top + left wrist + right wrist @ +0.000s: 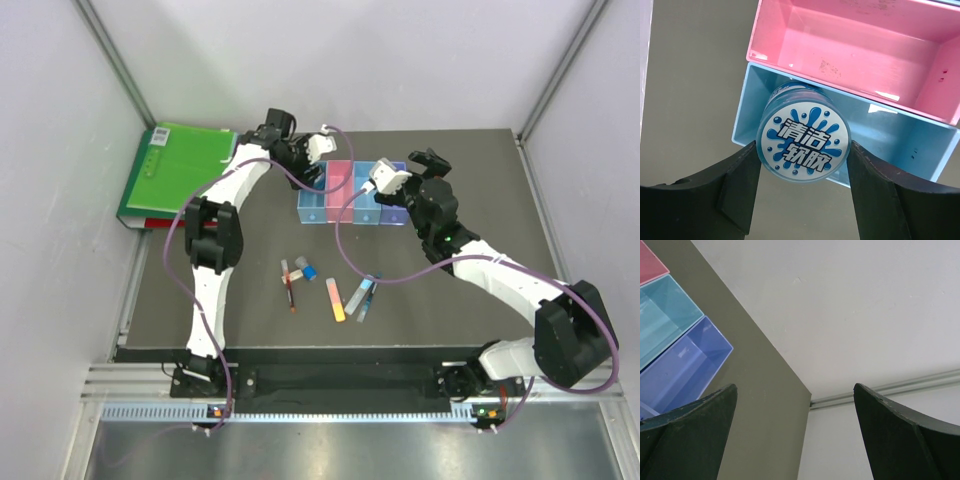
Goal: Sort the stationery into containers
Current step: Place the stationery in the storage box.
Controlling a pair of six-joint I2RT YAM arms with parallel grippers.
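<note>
Dark table point(500, 200), pale walls: the left gripper point(804, 150) pinches the blue jar of cleaning gel by its sides, directly over the end light blue bin point(900, 145), lined up for a drop. And the right gripper point(795, 388) gapes wide, empty, by the purple bin point(685, 360), out of the way.

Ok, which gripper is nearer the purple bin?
Right. The right gripper hangs open just beside the purple bin; the left gripper holds the jar of cleaning gel over the blue bin at the row's other end.
</note>
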